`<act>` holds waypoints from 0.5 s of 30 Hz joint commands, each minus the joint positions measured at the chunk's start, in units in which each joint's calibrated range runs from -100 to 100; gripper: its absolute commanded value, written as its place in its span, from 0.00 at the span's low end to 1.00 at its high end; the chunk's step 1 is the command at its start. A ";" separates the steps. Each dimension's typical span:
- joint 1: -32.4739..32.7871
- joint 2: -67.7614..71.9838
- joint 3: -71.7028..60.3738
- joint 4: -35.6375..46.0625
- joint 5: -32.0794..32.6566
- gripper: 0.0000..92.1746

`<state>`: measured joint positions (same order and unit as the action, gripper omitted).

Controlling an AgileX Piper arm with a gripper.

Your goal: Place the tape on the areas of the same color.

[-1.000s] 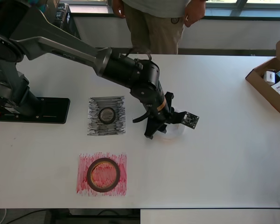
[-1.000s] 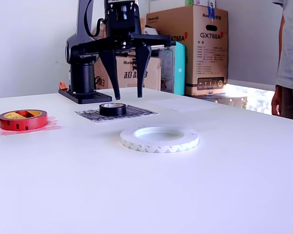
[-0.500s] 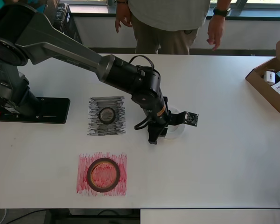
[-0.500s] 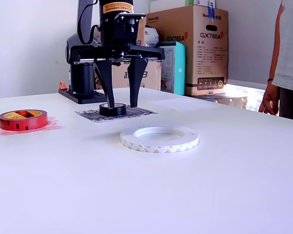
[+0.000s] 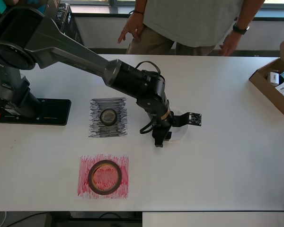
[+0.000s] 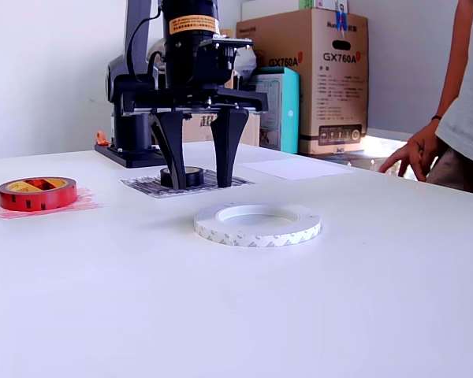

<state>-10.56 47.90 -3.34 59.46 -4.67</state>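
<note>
The white tape [image 6: 257, 224] lies flat on the bare white tabletop [image 6: 315, 307]; in the overhead view the white tape [image 5: 180, 133] is half hidden under the arm's wrist. My gripper [image 6: 199, 183] stands open and low just behind it, fingers pointing down with nothing between them; from above the gripper [image 5: 162, 138] sits at the ring's left edge. The black tape [image 5: 108, 116] rests on the black scribbled area [image 5: 95, 124]. The red tape [image 5: 104, 177] rests on the red area [image 5: 85, 189]. From the exterior, the black tape [image 6: 183, 176] shows between the fingers, farther back.
A brown cardboard box [image 5: 273, 89] with small items sits at the overhead view's right edge. The arm's base [image 5: 35, 111] stands at the left. A person [image 5: 199, 23] leans at the table's far side, a hand [image 6: 410, 154] near the edge. Large cartons [image 6: 315, 79] stand behind.
The open gripper has come down closer to the table beside the white tape. The person at the far edge has leaned in, and a hand now reaches toward the table.
</note>
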 commanded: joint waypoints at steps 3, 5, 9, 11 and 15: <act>-0.32 2.90 -4.34 -0.02 0.01 0.60; -0.32 3.65 -4.97 0.06 0.01 0.60; -0.32 4.02 -4.88 0.06 0.09 0.60; -0.32 4.11 -4.52 0.06 0.09 0.60; -0.32 4.49 -4.25 0.15 0.17 0.60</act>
<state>-10.56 52.05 -7.69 59.42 -4.67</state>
